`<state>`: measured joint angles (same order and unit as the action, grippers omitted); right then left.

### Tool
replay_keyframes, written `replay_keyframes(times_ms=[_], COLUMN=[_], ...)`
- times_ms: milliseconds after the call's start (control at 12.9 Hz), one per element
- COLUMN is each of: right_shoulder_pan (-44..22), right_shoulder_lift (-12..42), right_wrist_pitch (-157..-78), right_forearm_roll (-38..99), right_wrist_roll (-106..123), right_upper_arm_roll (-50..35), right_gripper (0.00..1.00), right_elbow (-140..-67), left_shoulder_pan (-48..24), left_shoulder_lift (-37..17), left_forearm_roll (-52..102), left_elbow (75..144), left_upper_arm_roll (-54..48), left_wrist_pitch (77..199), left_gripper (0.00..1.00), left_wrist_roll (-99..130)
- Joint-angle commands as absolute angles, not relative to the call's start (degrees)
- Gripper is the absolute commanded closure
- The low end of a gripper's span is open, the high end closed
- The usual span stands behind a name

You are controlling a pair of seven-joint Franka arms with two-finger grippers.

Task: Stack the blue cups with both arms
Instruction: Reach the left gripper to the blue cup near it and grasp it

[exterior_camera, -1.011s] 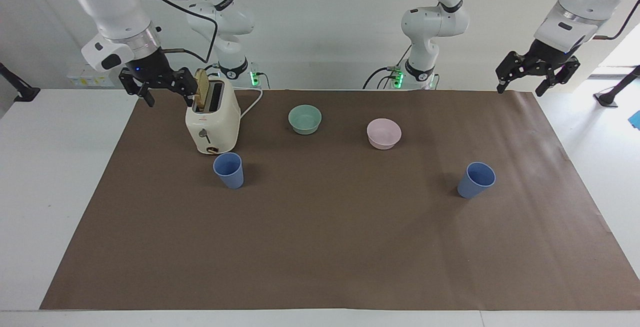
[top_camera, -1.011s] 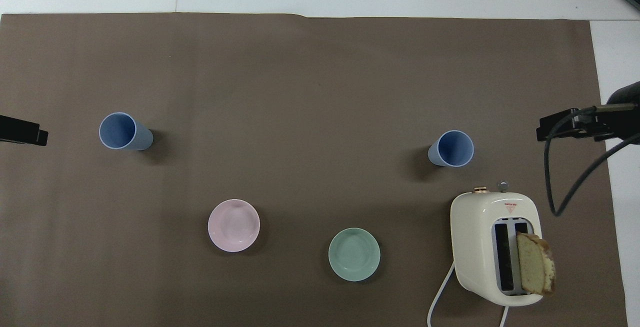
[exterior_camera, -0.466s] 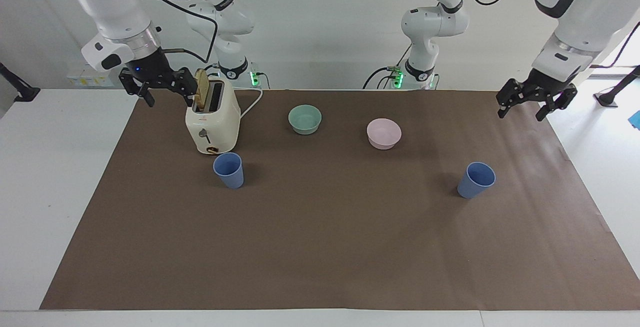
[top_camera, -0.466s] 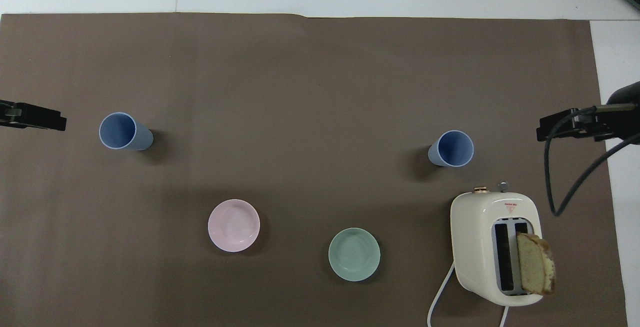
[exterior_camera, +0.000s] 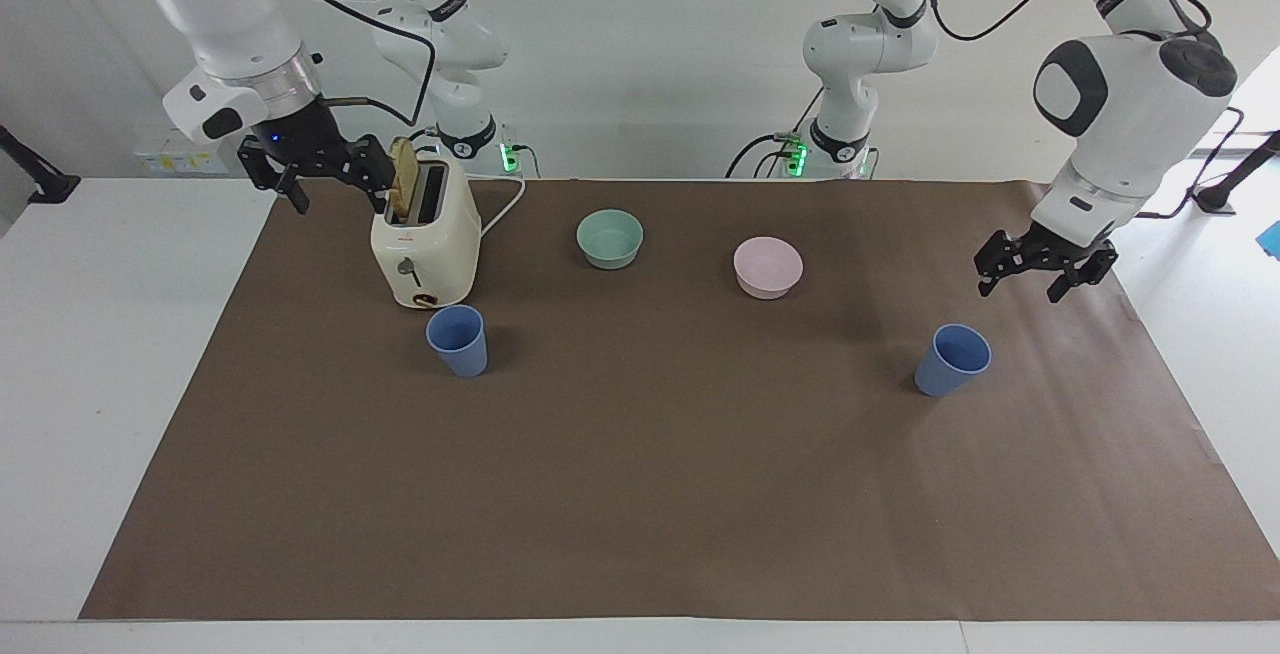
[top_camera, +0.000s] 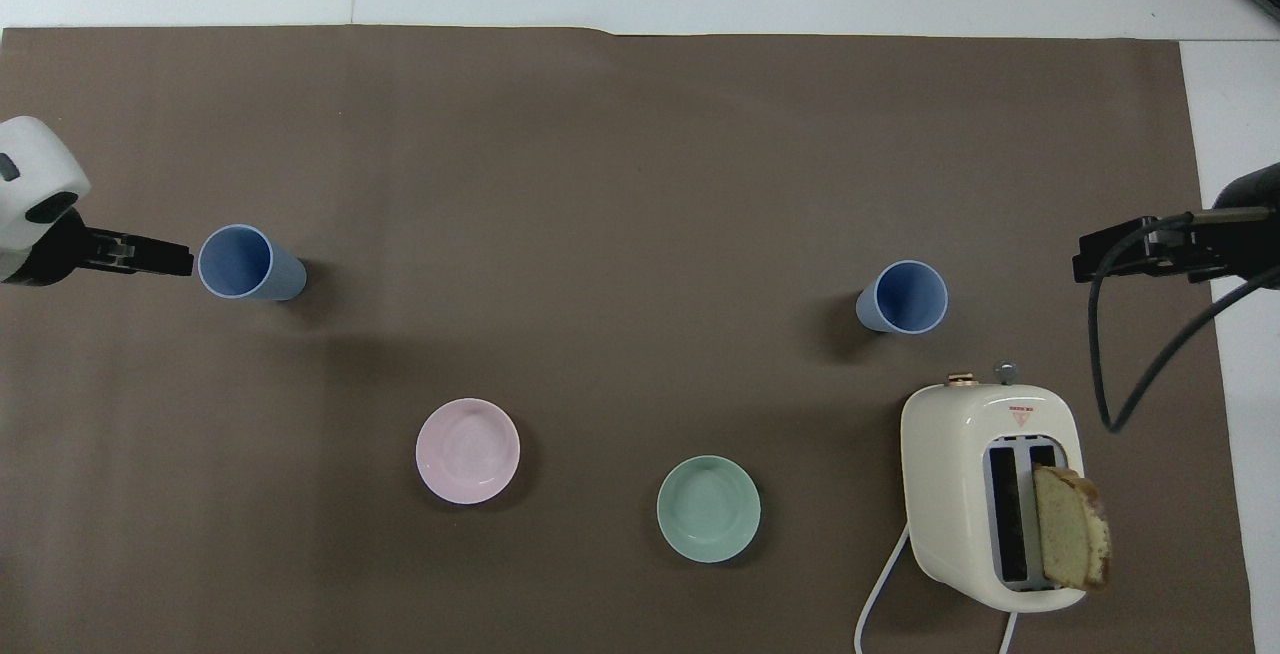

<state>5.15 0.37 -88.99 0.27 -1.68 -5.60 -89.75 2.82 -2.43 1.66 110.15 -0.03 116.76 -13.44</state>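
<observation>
- My left hand (exterior_camera: 1035, 272) hung in the air with its fingers spread wide and nothing between them, over the brown mat (exterior_camera: 640, 494) at the left arm's end of the counter (exterior_camera: 100, 354).
- In the overhead view, my left hand (top_camera: 150, 256) showed just beside the rim of one blue cup; in the facing view it was clear of that cup, with no contact.
- My right hand (exterior_camera: 325, 174) was also spread wide and held nothing. It hung above the mat edge at the right arm's end, well above the toaster's top.
- In the overhead view, my right hand (top_camera: 1140, 252) entered from the edge of the view, with a black cable (top_camera: 1130, 354) looping below it.
- The blue cup at the left arm's end (exterior_camera: 952, 360) stood upright on the mat, mouth up, farther from me than the pink bowl (exterior_camera: 768, 267).
- The blue cup at the right arm's end (exterior_camera: 457, 340) stood upright, mouth up, just beside the lever end of the toaster (exterior_camera: 425, 234) and farther from me than it.
- The two cups were well apart, unstacked.
- The mint-green bowl (exterior_camera: 610, 238) sat between the toaster and the pink bowl.
- A slice of bread (exterior_camera: 404, 178) stood in one toaster slot.
</observation>
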Motion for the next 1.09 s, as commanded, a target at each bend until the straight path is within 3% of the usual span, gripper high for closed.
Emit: replay_keyframes(times_ms=[0, 466, 700, 933, 1011], right_shoulder_pan=[6.2, 6.2, 6.2, 6.2, 6.2], right_shoulder_lift=[0.2, 0.2, 0.2, 0.2, 0.2], right_wrist_pitch=[-89.3, -89.3, -89.3, -89.3, -89.3], right_forearm_roll=[1.6, 1.6, 1.6, 1.6, 1.6], right_wrist_roll=[-2.1, -2.1, -2.1, -2.1, -2.1], right_upper_arm_roll=[-6.2, -6.2, -6.2, -6.2, -6.2], right_gripper=[0.00, 0.00, 0.00, 0.00, 0.00], right_elbow=[-90.1, -90.1, -90.1, -90.1, -90.1], left_shoulder_pan=[3.6, 3.6, 3.6, 3.3, 3.4], left_shoulder_lift=[-4.5, -7.6, -9.7, -11.2, -11.1], left_forearm_roll=[2.5, 4.6, 4.9, 5.1, 5.1], left_elbow=[112.4, 115.0, 115.6, 116.5, 116.7], left_upper_arm_roll=[-0.4, -0.4, -0.4, -0.4, -0.4], left_wrist_pitch=[121.0, 127.4, 131.1, 133.5, 133.4], left_gripper=[0.00, 0.00, 0.07, 0.19, 0.32], left_wrist_roll=[-14.8, -14.8, -14.8, -14.7, -14.7])
